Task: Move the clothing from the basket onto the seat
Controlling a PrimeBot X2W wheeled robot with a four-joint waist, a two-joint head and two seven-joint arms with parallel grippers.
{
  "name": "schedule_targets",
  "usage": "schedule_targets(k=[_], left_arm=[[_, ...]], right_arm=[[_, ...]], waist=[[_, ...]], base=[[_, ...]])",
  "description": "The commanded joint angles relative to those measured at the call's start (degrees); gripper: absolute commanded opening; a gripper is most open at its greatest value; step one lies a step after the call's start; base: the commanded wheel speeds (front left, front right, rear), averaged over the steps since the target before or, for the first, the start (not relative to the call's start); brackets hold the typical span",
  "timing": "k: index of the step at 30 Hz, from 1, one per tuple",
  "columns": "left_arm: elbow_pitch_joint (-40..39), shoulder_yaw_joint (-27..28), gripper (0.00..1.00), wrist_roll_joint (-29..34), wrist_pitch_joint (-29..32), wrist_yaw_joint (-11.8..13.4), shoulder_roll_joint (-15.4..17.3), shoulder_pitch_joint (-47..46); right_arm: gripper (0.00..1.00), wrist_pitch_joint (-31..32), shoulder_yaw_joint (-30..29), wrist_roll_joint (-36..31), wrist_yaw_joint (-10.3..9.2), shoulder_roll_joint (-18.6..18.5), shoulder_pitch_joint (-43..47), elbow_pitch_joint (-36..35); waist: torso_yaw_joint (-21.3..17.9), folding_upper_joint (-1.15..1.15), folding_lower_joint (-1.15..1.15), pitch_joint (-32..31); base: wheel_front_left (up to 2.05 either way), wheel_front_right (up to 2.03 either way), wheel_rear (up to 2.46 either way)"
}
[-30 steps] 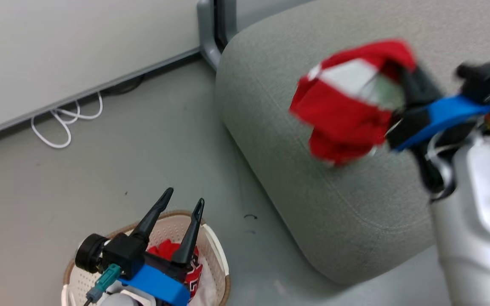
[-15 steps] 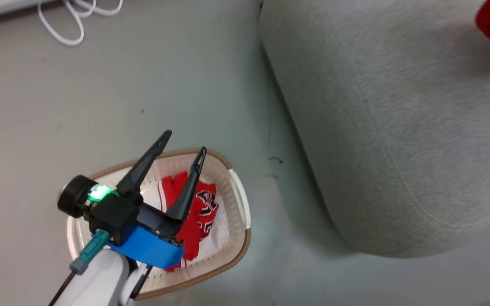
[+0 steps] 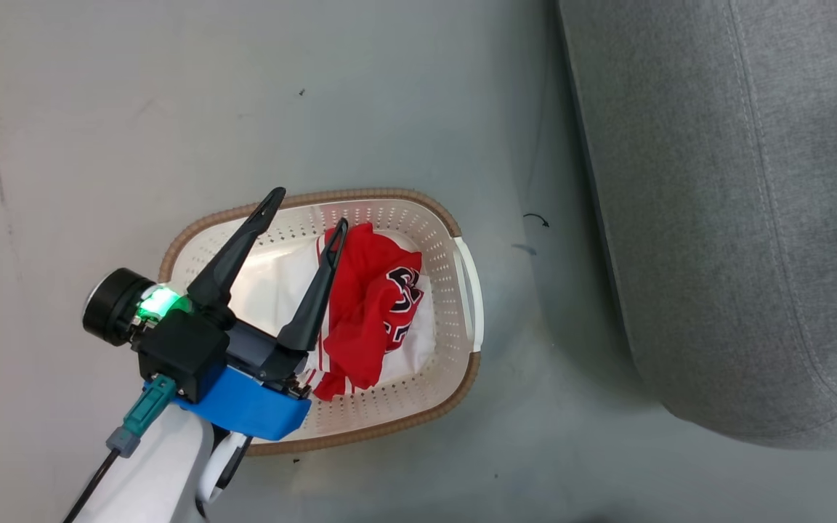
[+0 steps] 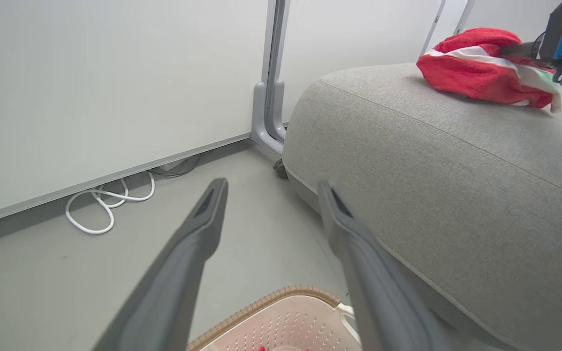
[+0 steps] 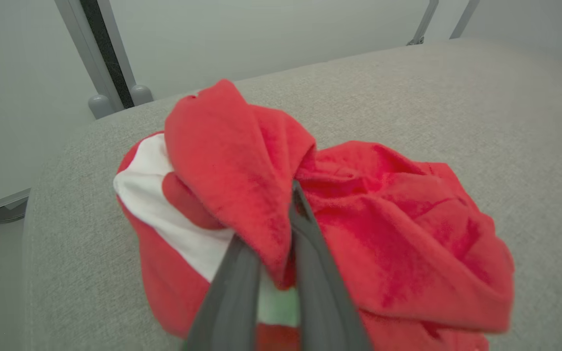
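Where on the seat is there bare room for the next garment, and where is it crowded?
Free: the seat from its near rounded corner up to the red garment. Crowded: the far patch where the right gripper pinches that garment. In the basket, the jersey fills the right half; the left half looks bare under the open left gripper.

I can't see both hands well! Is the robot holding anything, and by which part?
The right gripper pinches a fold of the red garment lying on the seat. The left gripper holds nothing.
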Motion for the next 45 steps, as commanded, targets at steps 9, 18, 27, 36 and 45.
schedule_targets(k=[9, 18, 27, 36, 45], left_arm=[[3.23, 0.21, 1.0, -1.49, -0.15, -0.18, -2.98, 1.76], [7.66, 2.58, 1.0, -3.52, -0.15, -0.38, -6.6, 6.87], [11.92, 7.21, 1.0, -4.06, -0.15, -0.49, -8.96, 12.78], [14.07, 12.77, 1.0, -3.39, -0.15, -0.5, -10.09, 16.26], [16.5, 18.12, 1.0, -2.57, -0.15, -0.52, -10.92, 18.09]], right_arm=[[1.0, -3.23, 5.65, -2.37, 0.01, 0.81, 2.2, 4.8], [1.0, -2.93, 13.64, -0.36, 0.01, 2.16, 11.47, 1.15], [1.0, -2.04, 20.63, 3.1, 0.02, 5.95, 27.33, -13.61], [1.0, -1.08, 23.55, 4.09, 0.01, 11.35, 41.87, -28.98], [1.0, -0.53, 27.67, 5.38, 0.02, 14.19, 51.01, -37.63]], waist=[[-0.25, 0.0, -0.02, -8.96], [0.17, 0.0, -0.02, -20.87], [2.14, 0.0, -0.02, -29.48], [4.65, 0.0, -0.02, -33.52], [7.58, 0.0, -0.02, -36.08]], base=[[0.0, 0.0, 0.0], [0.0, 0.0, 0.0], [0.0, 0.0, 0.0], [0.0, 0.0, 0.0], [0.0, 0.0, 0.0]])
